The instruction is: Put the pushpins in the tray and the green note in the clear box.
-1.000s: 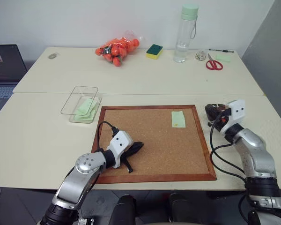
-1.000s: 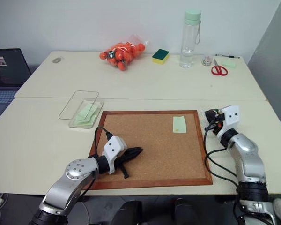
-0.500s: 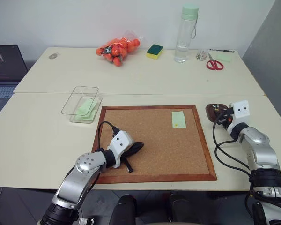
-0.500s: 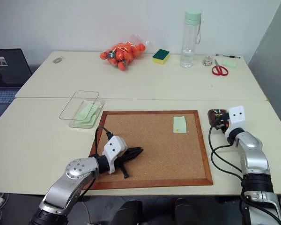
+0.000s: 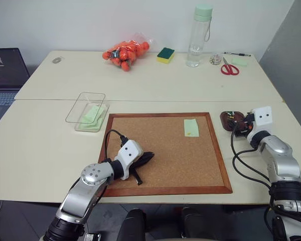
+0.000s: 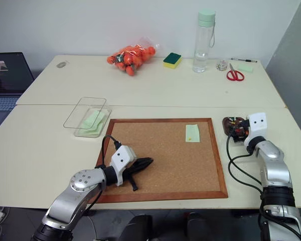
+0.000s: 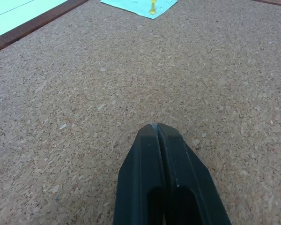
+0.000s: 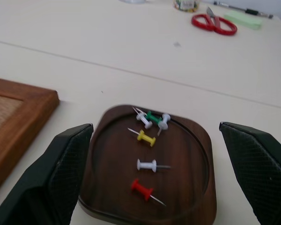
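Inside, the glossy brown tray (image 8: 187, 154) holds six coloured pushpins (image 8: 147, 164).

Office-like room, pale desks (image 5: 140, 83), laptop (image 5: 5, 70), cork board (image 5: 165, 150), scissors (image 5: 230, 69), plain white wall

Both head eyes look forward and down over the table (image 5: 50, 145). Each wrist camera looks closely along its fingers: left at the board (image 7: 84, 93) (also visible from above), right at the tray (image 8: 187, 187).
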Controlling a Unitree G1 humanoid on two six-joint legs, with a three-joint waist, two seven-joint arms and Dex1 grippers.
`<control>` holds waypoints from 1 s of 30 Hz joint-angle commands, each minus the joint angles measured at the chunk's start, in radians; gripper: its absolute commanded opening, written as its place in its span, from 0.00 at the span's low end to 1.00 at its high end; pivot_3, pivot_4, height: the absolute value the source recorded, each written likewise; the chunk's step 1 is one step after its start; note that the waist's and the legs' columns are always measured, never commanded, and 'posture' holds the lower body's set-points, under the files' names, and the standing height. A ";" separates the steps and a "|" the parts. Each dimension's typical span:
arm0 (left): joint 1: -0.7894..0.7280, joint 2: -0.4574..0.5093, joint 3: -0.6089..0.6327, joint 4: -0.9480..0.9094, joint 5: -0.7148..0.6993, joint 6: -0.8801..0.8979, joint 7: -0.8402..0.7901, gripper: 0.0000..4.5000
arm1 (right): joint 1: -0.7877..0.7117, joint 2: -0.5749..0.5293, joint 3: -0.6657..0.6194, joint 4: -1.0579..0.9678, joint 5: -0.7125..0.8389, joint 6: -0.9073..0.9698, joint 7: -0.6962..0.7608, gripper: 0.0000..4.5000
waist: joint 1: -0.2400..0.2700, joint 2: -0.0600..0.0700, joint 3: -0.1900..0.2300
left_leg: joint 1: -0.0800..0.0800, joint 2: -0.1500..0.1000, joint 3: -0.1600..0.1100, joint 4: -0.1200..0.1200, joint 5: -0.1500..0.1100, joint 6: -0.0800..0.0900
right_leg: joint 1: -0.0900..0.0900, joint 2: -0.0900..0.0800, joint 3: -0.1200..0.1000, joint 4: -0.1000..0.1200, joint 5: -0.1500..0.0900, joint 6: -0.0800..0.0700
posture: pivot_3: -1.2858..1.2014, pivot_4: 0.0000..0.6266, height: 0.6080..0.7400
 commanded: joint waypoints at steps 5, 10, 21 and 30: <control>0.008 0.003 -0.013 0.003 0.008 0.008 -0.004 0.00 | 0.102 0.047 0.131 -0.335 0.133 0.133 0.152 0.99 | 0.000 0.000 0.000 | 0.000 0.000 -0.001 0.000 0.000 0.000 | 0.000 0.000 0.000 0.000 0.000 0.000 | 0.52 0.24 1.00; 0.010 0.004 -0.013 0.001 0.010 0.008 -0.003 0.00 | 0.123 0.100 0.259 -0.377 0.082 0.131 0.152 0.99 | 0.000 0.000 0.000 | 0.000 0.000 -0.001 0.000 0.000 0.000 | 0.000 0.000 0.000 0.000 -0.001 0.001 | 0.52 0.24 1.00; 0.011 0.005 -0.013 -0.001 0.013 0.008 -0.001 0.00 | 0.069 0.143 0.304 -0.206 -0.002 0.041 0.156 0.95 | 0.000 0.000 0.000 | 0.000 0.000 -0.001 0.000 0.000 0.000 | 0.000 0.000 -0.001 0.000 -0.001 0.001 | 0.52 0.24 1.00; 0.013 0.007 -0.012 -0.005 0.013 0.010 0.001 0.00 | 0.049 0.148 0.322 -0.129 -0.069 -0.043 0.150 0.56 | 0.000 0.000 0.000 | 0.000 0.000 -0.001 0.000 0.000 0.000 | 0.000 0.000 -0.001 0.000 0.000 0.001 | 0.52 0.24 1.00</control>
